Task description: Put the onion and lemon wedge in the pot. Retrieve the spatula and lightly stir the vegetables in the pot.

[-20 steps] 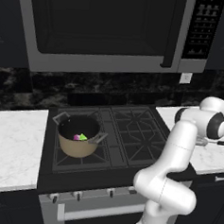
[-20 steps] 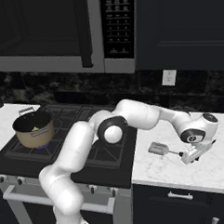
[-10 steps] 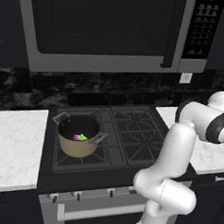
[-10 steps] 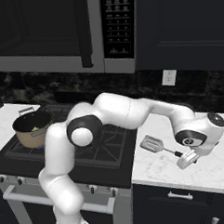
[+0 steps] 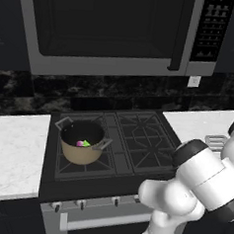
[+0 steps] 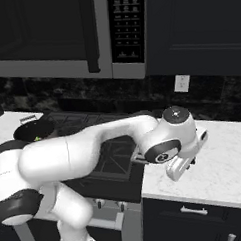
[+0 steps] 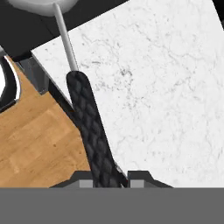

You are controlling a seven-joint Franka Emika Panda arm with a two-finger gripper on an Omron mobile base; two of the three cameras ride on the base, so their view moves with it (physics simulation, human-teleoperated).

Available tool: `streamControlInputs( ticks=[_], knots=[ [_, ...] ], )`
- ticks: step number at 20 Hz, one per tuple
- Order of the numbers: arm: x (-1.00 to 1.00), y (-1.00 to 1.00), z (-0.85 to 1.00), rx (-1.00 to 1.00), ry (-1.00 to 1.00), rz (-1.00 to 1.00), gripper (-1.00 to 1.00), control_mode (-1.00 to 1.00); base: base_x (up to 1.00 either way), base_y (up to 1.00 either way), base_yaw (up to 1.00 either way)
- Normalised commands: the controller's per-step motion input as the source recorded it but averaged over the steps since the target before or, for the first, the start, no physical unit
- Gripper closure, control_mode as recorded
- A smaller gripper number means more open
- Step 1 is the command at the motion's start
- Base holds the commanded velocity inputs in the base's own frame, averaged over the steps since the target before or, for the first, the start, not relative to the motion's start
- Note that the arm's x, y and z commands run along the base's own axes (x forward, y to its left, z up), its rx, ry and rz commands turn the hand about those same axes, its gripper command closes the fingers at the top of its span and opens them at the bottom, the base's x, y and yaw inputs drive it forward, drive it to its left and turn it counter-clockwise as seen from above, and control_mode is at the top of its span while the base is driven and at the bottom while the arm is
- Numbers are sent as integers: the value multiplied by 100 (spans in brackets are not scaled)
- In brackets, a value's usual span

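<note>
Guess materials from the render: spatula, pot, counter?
Spatula: black handle with a woven, carbon-fibre-like texture, thin grey shaft and silvery head, likely metal. Pot: matte tan body, perhaps enamel or ceramic, with dark interior and grey metallic handles. Counter: white with fine grey veins, marble-like.

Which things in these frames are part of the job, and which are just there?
Job:
pot on the stove's left burner
onion and lemon wedge, already in the pot
spatula, handle between the fingers of the gripper

Just there:
stove
microwave
marble counter
wall outlet
</note>
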Motion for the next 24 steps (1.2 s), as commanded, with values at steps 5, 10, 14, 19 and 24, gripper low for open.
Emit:
streamControlInputs(
  ticks=[5, 10, 14, 19, 24],
  knots=[
    [-4, 100, 97, -38, -8, -9, 100, -100, 0, 0, 0],
    [5, 100, 100, -24, 4, -2, 100, -100, 0, 0, 0],
    [7, 100, 94, -19, 19, 2, 100, -100, 0, 0, 0],
    [0, 100, 67, -30, 20, 13, 100, -100, 0, 0, 0],
    [0, 100, 65, -30, 8, 17, 100, -100, 0, 0, 0]
  ],
)
